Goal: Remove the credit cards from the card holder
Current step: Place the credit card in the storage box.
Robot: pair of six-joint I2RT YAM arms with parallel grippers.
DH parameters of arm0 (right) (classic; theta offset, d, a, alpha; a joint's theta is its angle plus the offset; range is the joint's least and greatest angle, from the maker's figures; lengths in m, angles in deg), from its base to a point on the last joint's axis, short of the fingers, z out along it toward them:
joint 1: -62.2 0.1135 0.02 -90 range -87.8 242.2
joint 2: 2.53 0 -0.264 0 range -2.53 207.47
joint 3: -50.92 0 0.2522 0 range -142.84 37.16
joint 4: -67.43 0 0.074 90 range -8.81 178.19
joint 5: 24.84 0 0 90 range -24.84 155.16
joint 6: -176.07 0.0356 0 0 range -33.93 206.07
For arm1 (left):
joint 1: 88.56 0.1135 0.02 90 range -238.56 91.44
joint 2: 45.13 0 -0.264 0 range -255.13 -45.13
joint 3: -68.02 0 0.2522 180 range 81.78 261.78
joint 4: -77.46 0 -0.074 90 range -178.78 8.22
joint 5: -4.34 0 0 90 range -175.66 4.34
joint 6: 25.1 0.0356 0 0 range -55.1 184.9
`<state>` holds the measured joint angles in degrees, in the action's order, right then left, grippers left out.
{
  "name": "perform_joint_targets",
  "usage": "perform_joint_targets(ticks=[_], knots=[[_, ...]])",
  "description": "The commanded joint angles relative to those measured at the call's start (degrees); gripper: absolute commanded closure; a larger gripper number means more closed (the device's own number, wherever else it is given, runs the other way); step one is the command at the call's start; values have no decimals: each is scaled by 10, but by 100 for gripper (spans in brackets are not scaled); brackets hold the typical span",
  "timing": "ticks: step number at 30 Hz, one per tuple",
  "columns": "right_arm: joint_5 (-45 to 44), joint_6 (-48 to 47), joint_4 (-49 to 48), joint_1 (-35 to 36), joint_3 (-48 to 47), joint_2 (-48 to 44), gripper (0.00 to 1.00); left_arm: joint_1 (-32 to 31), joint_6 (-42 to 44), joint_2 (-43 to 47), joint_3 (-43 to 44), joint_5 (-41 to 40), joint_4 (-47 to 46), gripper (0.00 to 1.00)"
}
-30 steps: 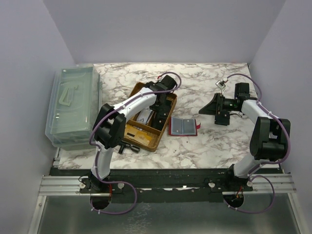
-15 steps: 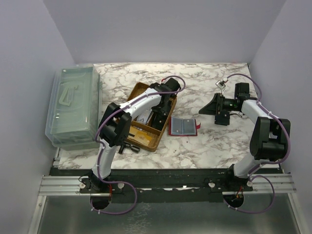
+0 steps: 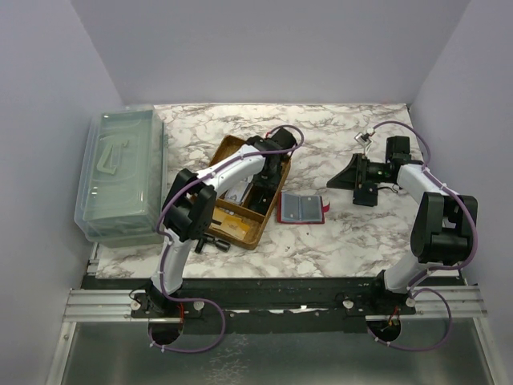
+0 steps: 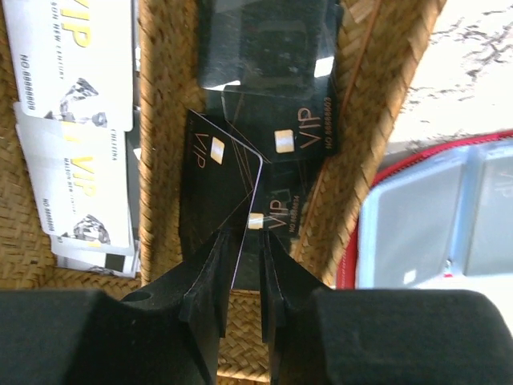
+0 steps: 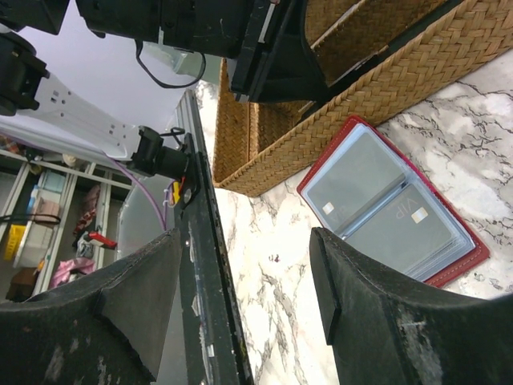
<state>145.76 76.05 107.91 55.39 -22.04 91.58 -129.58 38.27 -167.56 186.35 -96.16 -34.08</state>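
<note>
The red card holder (image 3: 301, 208) lies open on the marble, right of the wicker basket (image 3: 237, 233); its clear sleeves (image 5: 393, 204) show a VIP card inside. My left gripper (image 3: 264, 189) reaches down into the basket. Its jaws (image 4: 244, 237) stand slightly apart, and a black VIP card (image 4: 220, 172) stands on edge between them, leaning on the left finger and free of the right one. More black cards (image 4: 280, 136) and white VIP cards (image 4: 72, 104) lie in the basket. My right gripper (image 3: 338, 182) hovers right of the holder, open and empty (image 5: 244, 265).
A clear plastic lidded box (image 3: 120, 172) stands at the table's left side. A small black tool (image 3: 212, 243) lies by the basket's near corner. The basket's woven rim (image 4: 377, 96) runs between my left fingers and the holder (image 4: 449, 208).
My left gripper has shifted slightly within the basket and its jaws have parted from shut, loosening the black card. The right arm and the card holder have not moved.
</note>
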Motion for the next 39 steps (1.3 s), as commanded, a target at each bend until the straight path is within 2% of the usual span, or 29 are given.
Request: perform_joint_targets(ticks=[1, 5, 9, 12, 15, 18, 19, 21, 23, 26, 29, 32, 35, 37, 39], knots=[[-7, -32, 26, 0, -4, -7, 29, -3, -20, 41, 13, 57, -2, 74], [-23, -56, 40, 3, 0, -16, 28, -4, -9, 110, -36, 73, -66, 73], [-40, -80, 47, 15, 5, -25, 28, -2, 0, 167, -82, 94, -124, 63], [-58, -94, 47, 30, 10, -30, 29, 9, -21, 218, -157, 142, -206, 45], [-81, -95, 36, 45, 18, -31, 31, 40, -88, 273, -266, 200, -324, 17], [-109, -90, 22, 66, 28, -30, 33, 89, -182, 313, -373, 308, -472, 5], [-119, -88, 16, 74, 31, -29, 36, 101, -222, 326, -404, 334, -514, 4], [-139, -81, 7, 97, 34, -25, 43, 110, -254, 347, -454, 366, -590, 5], [-158, -66, -5, 115, 35, -18, 51, 107, -267, 361, -480, 378, -627, 7], [-184, -44, -20, 134, 28, 0, 72, 97, -272, 372, -501, 390, -650, 15], [-207, -25, -25, 148, 15, 17, 85, 91, -294, 377, -523, 386, -666, 22], [-241, -5, -37, 158, 12, 27, 92, 88, -334, 376, -543, 382, -678, 24], [-268, 9, -47, 168, 15, 34, 95, 66, -339, 372, -549, 369, -683, 26], [-288, 28, -62, 173, 22, 36, 98, 61, -340, 361, -543, 375, -683, 38], [-318, 62, -83, 173, 31, 38, 99, 61, -339, 347, -534, 383, -678, 42]])
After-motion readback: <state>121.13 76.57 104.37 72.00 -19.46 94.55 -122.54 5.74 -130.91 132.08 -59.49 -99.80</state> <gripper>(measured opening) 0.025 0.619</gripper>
